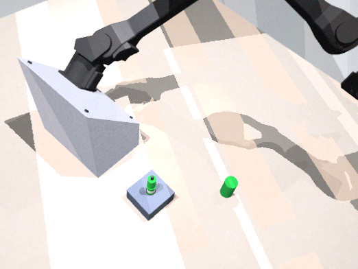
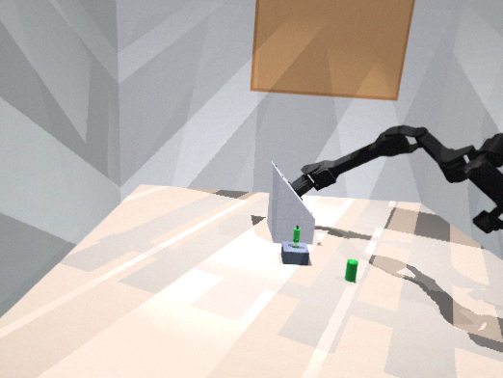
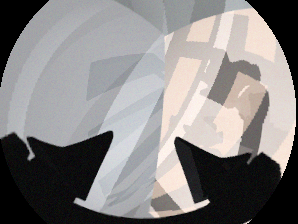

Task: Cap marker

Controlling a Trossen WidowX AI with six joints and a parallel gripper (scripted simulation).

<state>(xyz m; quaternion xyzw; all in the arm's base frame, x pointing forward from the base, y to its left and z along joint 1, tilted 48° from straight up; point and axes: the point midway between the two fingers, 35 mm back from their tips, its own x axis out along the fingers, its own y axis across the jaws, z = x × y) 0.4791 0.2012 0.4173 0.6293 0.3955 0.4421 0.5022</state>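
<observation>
Marker (image 1: 151, 183) (image 2: 296, 235) upright in its block (image 1: 149, 204) (image 2: 295, 255), dark tip bare; the green cap (image 1: 228, 187) (image 2: 351, 271) stands apart (same green, I notice). The gripper's (image 3: 144, 136) fingers are spread.

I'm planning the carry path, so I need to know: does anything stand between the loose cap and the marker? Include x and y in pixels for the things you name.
Nothing visible stands between the cap (image 1: 228, 186) (image 2: 351, 271) and the marker (image 1: 151, 184) (image 2: 296, 235). The grey wedge (image 1: 113, 144) (image 2: 291, 222) is off to the side of that line.
</observation>
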